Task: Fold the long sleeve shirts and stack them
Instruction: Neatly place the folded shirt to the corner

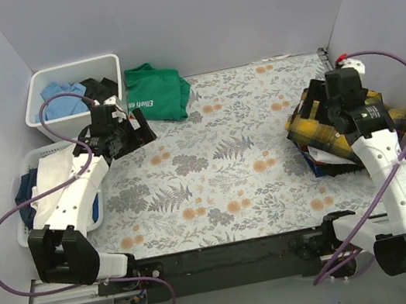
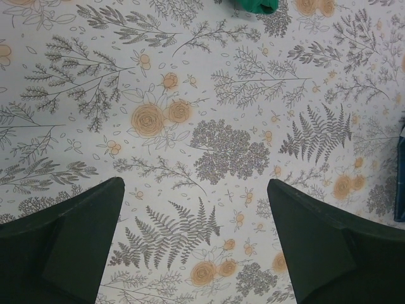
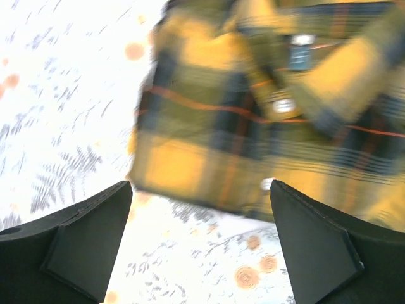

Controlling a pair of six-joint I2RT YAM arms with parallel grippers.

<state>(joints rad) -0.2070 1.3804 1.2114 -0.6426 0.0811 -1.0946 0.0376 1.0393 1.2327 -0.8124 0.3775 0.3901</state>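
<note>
A folded yellow-and-black plaid long sleeve shirt (image 1: 386, 118) tops a small stack at the table's right edge, with white and blue cloth edges (image 1: 320, 158) showing beneath it. My right gripper (image 1: 312, 109) hovers over the stack's left end. In the right wrist view it (image 3: 201, 185) is open and empty, the plaid shirt (image 3: 253, 107) just beyond its fingertips. My left gripper (image 1: 143, 133) is at the back left of the table. It (image 2: 195, 183) is open over bare floral tablecloth (image 2: 209, 95). White cloth (image 1: 53, 174) lies in the left basket.
A white laundry basket (image 1: 23, 164) with white and blue clothes stands at the left edge. A white bin (image 1: 104, 61) with blue and dark clothes stands at the back left. A green T-shirt (image 1: 155, 93) with white lettering lies beside the bin. Grey walls enclose the table.
</note>
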